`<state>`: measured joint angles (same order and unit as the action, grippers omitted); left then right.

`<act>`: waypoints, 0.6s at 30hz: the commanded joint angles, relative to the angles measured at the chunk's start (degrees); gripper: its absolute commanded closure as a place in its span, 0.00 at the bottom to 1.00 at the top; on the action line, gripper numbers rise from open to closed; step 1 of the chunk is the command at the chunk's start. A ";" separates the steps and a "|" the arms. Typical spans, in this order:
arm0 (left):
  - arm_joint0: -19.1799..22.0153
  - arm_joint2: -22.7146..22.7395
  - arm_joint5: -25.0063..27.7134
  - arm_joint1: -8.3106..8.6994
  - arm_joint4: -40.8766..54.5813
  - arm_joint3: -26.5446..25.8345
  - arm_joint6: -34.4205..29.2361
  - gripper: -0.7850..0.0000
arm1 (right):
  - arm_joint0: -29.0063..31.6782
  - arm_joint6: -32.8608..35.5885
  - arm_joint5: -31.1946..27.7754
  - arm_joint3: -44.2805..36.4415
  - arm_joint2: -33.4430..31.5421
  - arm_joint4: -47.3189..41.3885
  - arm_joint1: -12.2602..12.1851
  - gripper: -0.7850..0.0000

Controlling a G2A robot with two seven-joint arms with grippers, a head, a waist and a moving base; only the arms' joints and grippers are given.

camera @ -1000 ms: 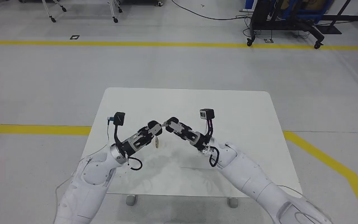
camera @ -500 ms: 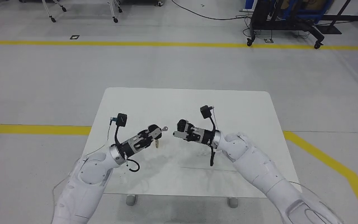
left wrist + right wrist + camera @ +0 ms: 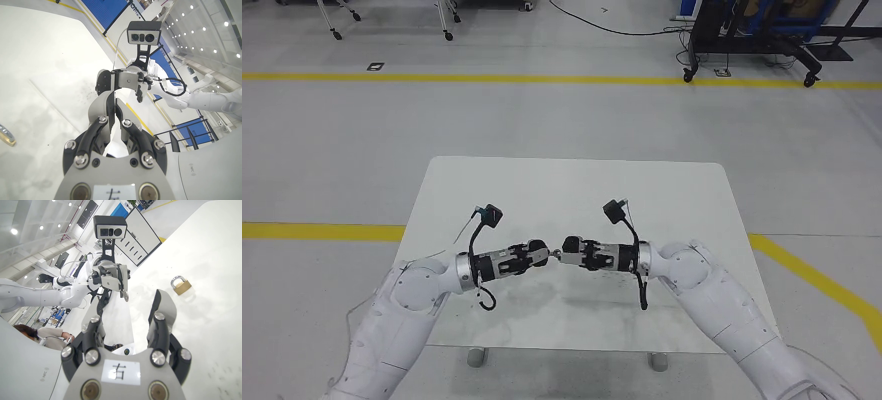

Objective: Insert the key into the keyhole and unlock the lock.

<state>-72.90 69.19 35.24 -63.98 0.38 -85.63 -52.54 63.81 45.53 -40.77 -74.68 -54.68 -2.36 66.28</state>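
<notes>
Key (image 3: 125,296) pinched between the pressed-together fingers of the left end effector (image 3: 114,101), held above the surface (image 3: 208,256); right end effector (image 3: 129,302) spread, just beside it. Brass padlock (image 3: 181,286) lies unheld on the surface, apart from both. Likely hazards: the key slipping from so slight a grip (only its holed end protrudes), or the loose padlock sliding under insertion pressure. Drawer cabinet (image 3: 136,249) stands well behind; the end effectors mainly crowd each other.

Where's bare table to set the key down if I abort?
Bare: far half of the table, beyond both arms, and its far corners. Crowded: centre front, where left pincer with key faces right pincer, padlock lying nearby.
</notes>
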 commanded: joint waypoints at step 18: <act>1.43 -2.19 0.48 0.39 0.23 0.93 0.73 1.00 | -2.49 4.36 -2.80 3.47 2.37 -5.92 0.53 1.00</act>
<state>-71.49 66.93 35.74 -63.64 0.58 -84.79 -52.02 61.30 49.78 -43.40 -71.30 -52.22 -8.07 66.85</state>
